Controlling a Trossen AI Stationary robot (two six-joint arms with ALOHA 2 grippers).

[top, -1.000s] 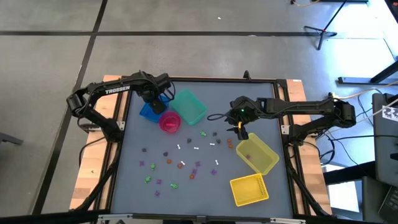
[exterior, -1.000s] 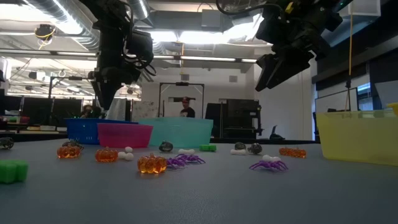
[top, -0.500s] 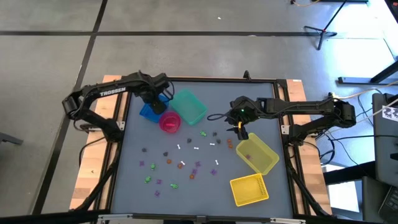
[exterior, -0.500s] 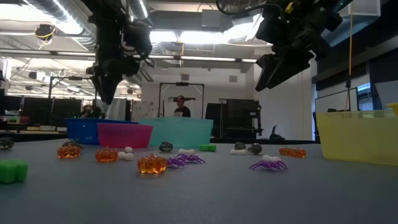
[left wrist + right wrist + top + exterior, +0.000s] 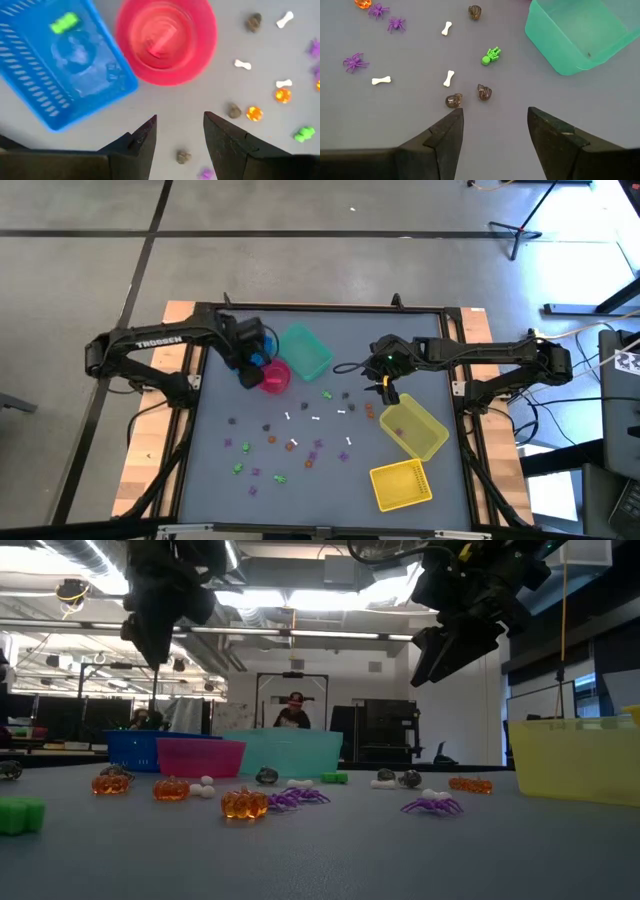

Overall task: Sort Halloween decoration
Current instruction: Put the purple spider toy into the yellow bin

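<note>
Above the bench (image 5: 200, 430), the left gripper (image 5: 179, 132) hangs beside the pink bowl (image 5: 274, 376) and blue basket (image 5: 240, 360), jaws parted and holding nothing — a green trinket (image 5: 65, 22) lies in the basket, suggesting bins take one kind each. The right gripper (image 5: 494, 125) hovers near the teal bin (image 5: 304, 351), jaws likewise released over two dark skulls (image 5: 454, 100), probably a candidate pick. Halloween decoration (image 5: 290, 442) lies mostly unsorted on the open bench between the bins — yellow bins (image 5: 415, 430) wait nearby.
</note>
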